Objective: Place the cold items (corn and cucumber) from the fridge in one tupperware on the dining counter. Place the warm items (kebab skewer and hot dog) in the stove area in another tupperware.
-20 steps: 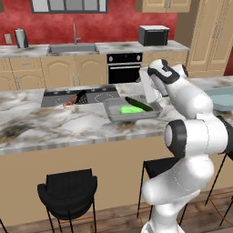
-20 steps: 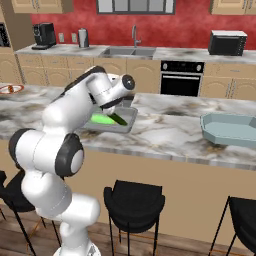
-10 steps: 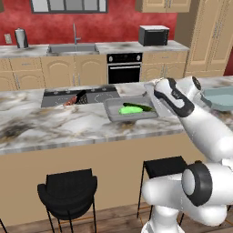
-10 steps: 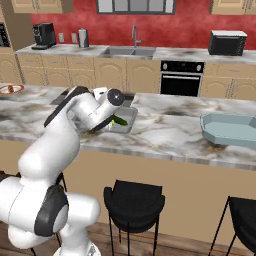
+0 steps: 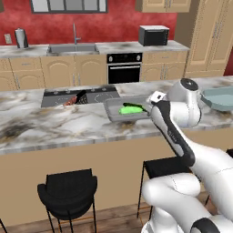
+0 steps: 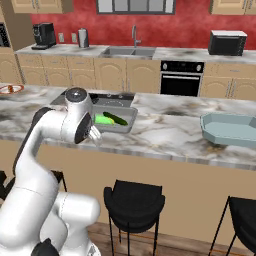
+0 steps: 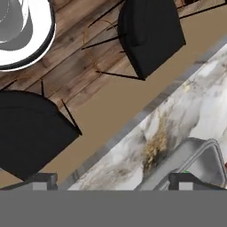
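Pincer (image 7: 113,179) released — its two dark tips stand wide apart at the bottom of the hand view, holding nothing, above the marble counter (image 7: 195,106) edge. Near the middle of the left base view a grey container (image 5: 129,109) sits on that counter with the green cucumber (image 5: 131,108) inside. At right — a second, pale blue container (image 6: 229,128).

- This is a home kitchen with a red back wall (image 5: 118,20).
- A steel sink with a tall tap (image 6: 134,50) sits in the far marble counter (image 6: 165,54).
- A black built-in oven (image 5: 124,68) is set among light wooden cupboards (image 5: 68,70).
- A black microwave (image 6: 227,42) and a black coffee machine (image 6: 44,35) stand there.
- Black stools (image 6: 134,205) wait at the long marble dining counter (image 6: 165,137).
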You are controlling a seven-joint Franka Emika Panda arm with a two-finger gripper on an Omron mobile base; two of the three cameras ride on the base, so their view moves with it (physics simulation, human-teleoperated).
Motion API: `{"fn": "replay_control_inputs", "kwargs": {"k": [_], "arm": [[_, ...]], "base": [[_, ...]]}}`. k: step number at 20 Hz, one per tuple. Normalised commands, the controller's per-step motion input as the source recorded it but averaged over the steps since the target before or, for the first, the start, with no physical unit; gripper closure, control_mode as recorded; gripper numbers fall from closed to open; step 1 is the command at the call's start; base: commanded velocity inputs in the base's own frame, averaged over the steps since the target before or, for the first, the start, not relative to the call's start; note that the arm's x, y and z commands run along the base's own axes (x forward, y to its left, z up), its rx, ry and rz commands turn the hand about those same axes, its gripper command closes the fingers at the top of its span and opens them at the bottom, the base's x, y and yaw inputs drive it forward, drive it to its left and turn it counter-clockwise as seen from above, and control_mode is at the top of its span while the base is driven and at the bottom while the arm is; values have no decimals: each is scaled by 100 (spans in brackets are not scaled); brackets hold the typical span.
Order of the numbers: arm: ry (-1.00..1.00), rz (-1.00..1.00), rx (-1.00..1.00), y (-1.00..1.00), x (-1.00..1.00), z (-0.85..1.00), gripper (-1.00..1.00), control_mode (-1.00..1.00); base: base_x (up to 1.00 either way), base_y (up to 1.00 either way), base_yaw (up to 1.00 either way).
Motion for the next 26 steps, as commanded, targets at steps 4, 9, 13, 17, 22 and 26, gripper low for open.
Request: {"fn": "replay_control_inputs", "kwargs": {"k": [4,9,13,17,22,26], "arm": [[4,21,-17,-17,-100,-37,-100,-100],[-3,12,-3,-5,-63,-32,-100,-100],[-1,7,-6,0,-5,-11,-100,-100],[0,3,-4,0,-4,-7,-100,100],[0,0,0,0,0,0,-100,100],[0,0,0,0,0,0,-100,100]], "base": [[0,0,0],[0,0,0],[0,0,0],[-12,6,5],[-45,56,19],[-83,56,11]]}}
